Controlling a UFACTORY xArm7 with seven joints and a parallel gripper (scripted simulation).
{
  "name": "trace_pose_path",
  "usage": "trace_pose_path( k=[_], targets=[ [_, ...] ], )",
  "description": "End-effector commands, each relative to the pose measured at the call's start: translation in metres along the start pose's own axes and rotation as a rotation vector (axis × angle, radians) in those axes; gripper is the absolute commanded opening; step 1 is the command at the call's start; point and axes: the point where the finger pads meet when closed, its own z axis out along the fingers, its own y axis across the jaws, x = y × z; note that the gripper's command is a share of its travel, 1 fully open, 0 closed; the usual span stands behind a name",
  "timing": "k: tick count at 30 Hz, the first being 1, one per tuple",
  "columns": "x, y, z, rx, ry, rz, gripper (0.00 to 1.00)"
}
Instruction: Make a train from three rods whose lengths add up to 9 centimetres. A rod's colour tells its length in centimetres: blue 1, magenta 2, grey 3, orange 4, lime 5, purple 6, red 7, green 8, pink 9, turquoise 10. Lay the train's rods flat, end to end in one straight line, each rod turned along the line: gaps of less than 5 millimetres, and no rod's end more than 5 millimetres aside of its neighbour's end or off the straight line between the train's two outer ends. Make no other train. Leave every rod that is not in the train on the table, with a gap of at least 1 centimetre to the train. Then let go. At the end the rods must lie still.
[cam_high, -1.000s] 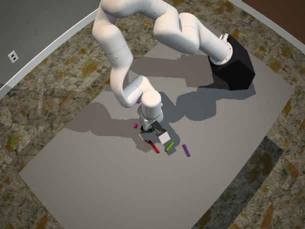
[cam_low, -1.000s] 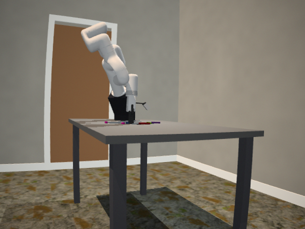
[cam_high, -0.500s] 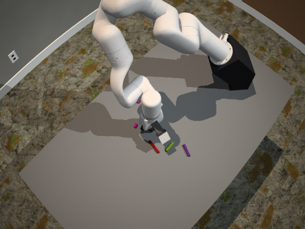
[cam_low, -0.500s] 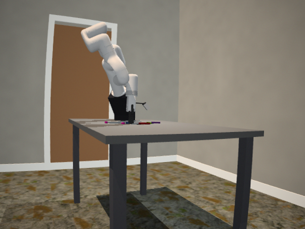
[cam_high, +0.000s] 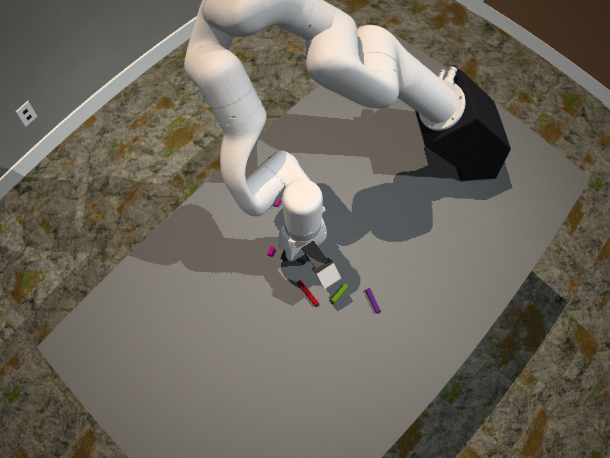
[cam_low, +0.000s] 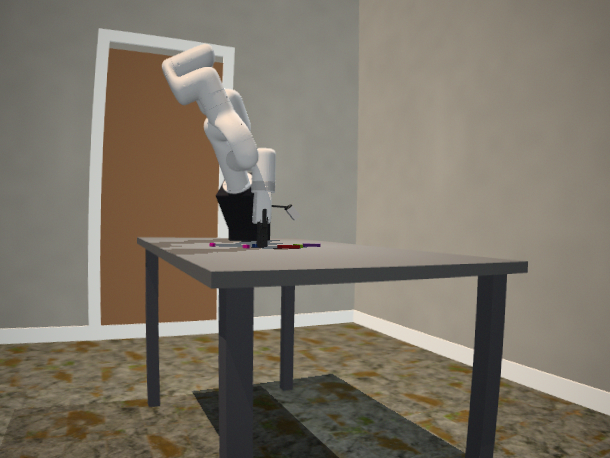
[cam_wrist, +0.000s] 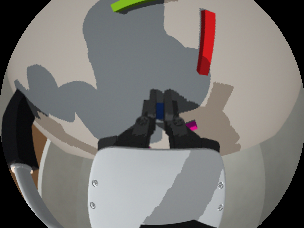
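Blue rod (cam_wrist: 160, 111) noted between the black jaws (cam_high: 295, 259) (cam_low: 262, 244), which are closed on it; its colour is seen in the narrow slot in the wrist view, though most of the piece is hidden by the fingers. Jaws pointed down, tips low at the pale grey worktop (cam_high: 250, 360) (cam_low: 370, 260); whether the rod is touching the surface cannot be told. Red rod (cam_high: 308, 293) (cam_low: 289, 246) (cam_wrist: 206, 42) laid flat near the jaws, well lit along most of its length. Lime rod (cam_high: 340, 293) (cam_low: 301, 246) (cam_wrist: 135, 4) found flat between the red and the purple rod (cam_high: 373, 300) (cam_low: 312, 245), apart from both and slanted across the line of the red. Purple is turned on a slant close to that of the red, its ends apart from the lime. One magenta rod (cam_high: 271, 251) (cam_low: 246, 246) (cam_wrist: 192, 125) is seen near the jaws, on the side away from the purple; a second magenta piece (cam_high: 278, 202) (cam_low: 212, 244) lies farther back, partly covered by the arm (cam_high: 235, 95) (cam_low: 235, 135) in the top view. No straight train is formed by the visible loose rods.

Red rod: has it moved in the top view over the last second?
No. The red rod shows no visible shift or turn against the edges of the table.
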Motion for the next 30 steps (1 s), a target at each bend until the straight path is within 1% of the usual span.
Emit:
trace_pose_path(
  k=[1, 2, 4, 5, 9, 10, 12, 13, 15, 16, 30],
  targets=[
    [0.0007, 0.0007, -0.0006, -0.002, 0.001, -0.001, 0.04],
    [0.0007, 0.0007, -0.0006, -0.002, 0.001, -0.001, 0.08],
    [0.0007, 0.0007, -0.0006, -0.002, 0.001, -0.001, 0.08],
    [0.0007, 0.0007, -0.0006, -0.002, 0.001, -0.001, 0.12],
    [0.0007, 0.0007, -0.0006, -0.002, 0.001, -0.001, 0.12],
    [0.0007, 0.0007, -0.0006, -0.002, 0.001, -0.001, 0.16],
    [0.0007, 0.0007, -0.0006, -0.002, 0.001, -0.001, 0.16],
    [0.0007, 0.0007, -0.0006, -0.002, 0.001, -0.001, 0.20],
    [0.0007, 0.0007, -0.0006, -0.002, 0.001, -0.001, 0.20],
    [0.0007, 0.0007, -0.0006, -0.002, 0.001, -0.001, 0.24],
    [0.0007, 0.0006, -0.0020, -0.002, 0.001, -0.001, 0.24]
  ],
)
